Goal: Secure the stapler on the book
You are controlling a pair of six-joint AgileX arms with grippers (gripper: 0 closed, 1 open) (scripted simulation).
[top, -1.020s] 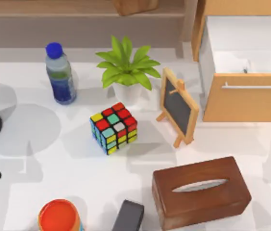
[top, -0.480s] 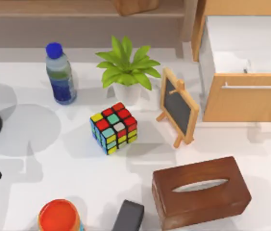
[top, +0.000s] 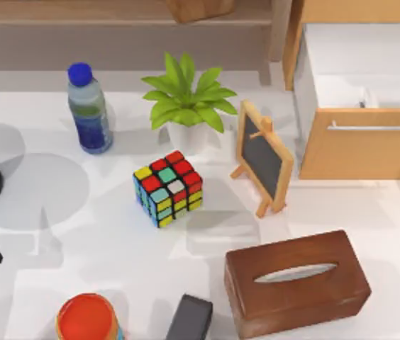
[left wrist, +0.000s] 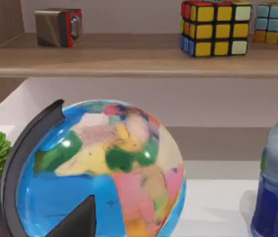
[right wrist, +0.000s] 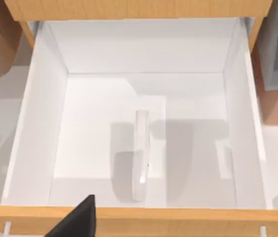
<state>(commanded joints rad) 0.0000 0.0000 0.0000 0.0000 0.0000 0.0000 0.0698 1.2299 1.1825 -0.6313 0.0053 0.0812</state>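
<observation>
Left gripper (left wrist: 75, 222) hanging right in front of the globe (left wrist: 99, 168) at the table's (top: 79, 234) 9 o'clock edge, no telling if apart or together. Right gripper (right wrist: 75, 219) over the open drawer (right wrist: 35, 123) around 2 o'clock, same deal, can't tell. Nearest, along 6 o'clock: orange cup (top: 86, 319), dark slab (top: 189, 319) cut off by the frame, brown tissue box (top: 296, 283). Mid-table: Rubik's cube (top: 168, 188), chalkboard easel (top: 264, 159) at its 3 o'clock. Farther back: potted plant (top: 186, 106), water bottle (top: 89, 113) toward 10 o'clock. Farthest, up on the shelf (left wrist: 129, 57) behind the globe: silver-and-red thing (left wrist: 57, 27), maybe the stapler, hard to say, well apart from two more cubes (left wrist: 215, 27).
</observation>
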